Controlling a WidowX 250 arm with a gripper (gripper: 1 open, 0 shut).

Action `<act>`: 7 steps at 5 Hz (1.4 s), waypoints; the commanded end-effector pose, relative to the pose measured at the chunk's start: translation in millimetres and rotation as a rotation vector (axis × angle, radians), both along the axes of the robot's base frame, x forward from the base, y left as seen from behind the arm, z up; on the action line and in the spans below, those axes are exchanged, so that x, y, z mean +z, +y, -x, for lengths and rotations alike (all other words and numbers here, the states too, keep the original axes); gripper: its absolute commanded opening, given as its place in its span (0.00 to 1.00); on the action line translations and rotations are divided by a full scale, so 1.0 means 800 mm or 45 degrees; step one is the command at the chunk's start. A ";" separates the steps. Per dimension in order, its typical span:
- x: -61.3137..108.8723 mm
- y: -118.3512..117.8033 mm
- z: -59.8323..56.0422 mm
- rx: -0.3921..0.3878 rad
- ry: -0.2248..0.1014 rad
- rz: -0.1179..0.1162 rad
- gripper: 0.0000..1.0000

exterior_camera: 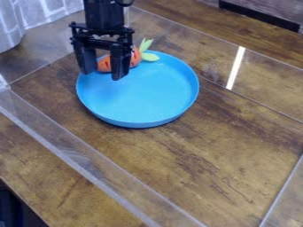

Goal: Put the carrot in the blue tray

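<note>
The black claw (102,67) comes down from the top of the view and hangs over the far left part of the blue tray (138,95). Its two fingers point downward and they stand apart, with a gap between the tips. The carrot (133,58) is at the far edge of this round tray, close to the claw. One part of its orange body is seen in the gap between the fingers, and another part comes out at the right side of the picture from the claw – the rest is covered by the black finger. Its light green leafy top (147,55) points away from the claw, toward the right, near the far rim. The carrot looks to be behind the fingers or partly between them; I cannot tell which of these is true, and also not if a finger touches it. How the hidden side of the carrot meets the rim, this I cannot see well.

The tray is on a brown wooden table (213,155) – a clear strip (89,164) runs along the table at the near left side. In the upper left corner there is some whitish, shiny material (27,19).
</note>
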State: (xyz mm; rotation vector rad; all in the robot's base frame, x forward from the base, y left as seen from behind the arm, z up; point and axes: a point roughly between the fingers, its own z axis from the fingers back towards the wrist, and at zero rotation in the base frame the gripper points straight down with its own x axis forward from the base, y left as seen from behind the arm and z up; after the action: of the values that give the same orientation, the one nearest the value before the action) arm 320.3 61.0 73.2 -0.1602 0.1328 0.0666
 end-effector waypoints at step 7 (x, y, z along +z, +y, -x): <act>0.058 0.032 0.010 0.063 -0.106 0.028 1.00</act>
State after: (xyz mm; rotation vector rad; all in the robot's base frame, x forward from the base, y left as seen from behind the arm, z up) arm 311.6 78.2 91.7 -0.2108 0.1344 0.0921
